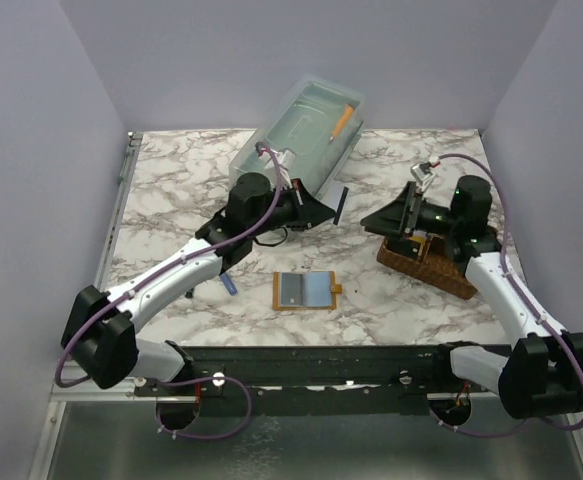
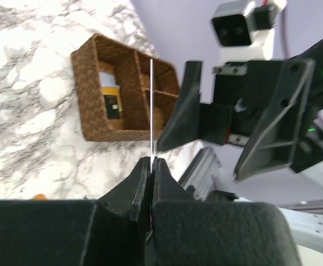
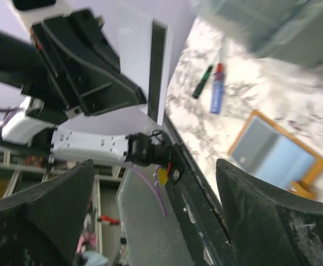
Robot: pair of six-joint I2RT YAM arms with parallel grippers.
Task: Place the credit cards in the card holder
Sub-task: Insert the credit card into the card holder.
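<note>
The left fingers point(image 2: 136, 188) are pressed narrow on a single credit card point(image 2: 150, 111). They pinch it by one end, so the left wrist view shows it edge-on, as a thin pale line standing straight out from the tips. From above, this card point(image 1: 339, 205) hangs in the air over the middle of the marble surface point(image 1: 171, 190), well off it, between the two arms.

The right fingers point(image 3: 56, 205) are spread wide with nothing between them. They are raised above the brown woven tray point(image 1: 426, 262) on the right side and face the held card from just beside it, without touching it.

The card holder point(image 1: 306, 290) lies open and flat on the surface, nearer than both sets of fingers and about midway between the arms. Its grey panel is on the left, its light-blue panel on the right, and its small tab sticks out on the right edge.

One compartment of the divided tray point(image 2: 122, 88) holds a yellowish item and a dark one; I cannot tell what they are.

A clear plastic bin point(image 1: 301, 130) sits tilted at the far side. A blue pen point(image 1: 229, 285) lies left of the holder.
</note>
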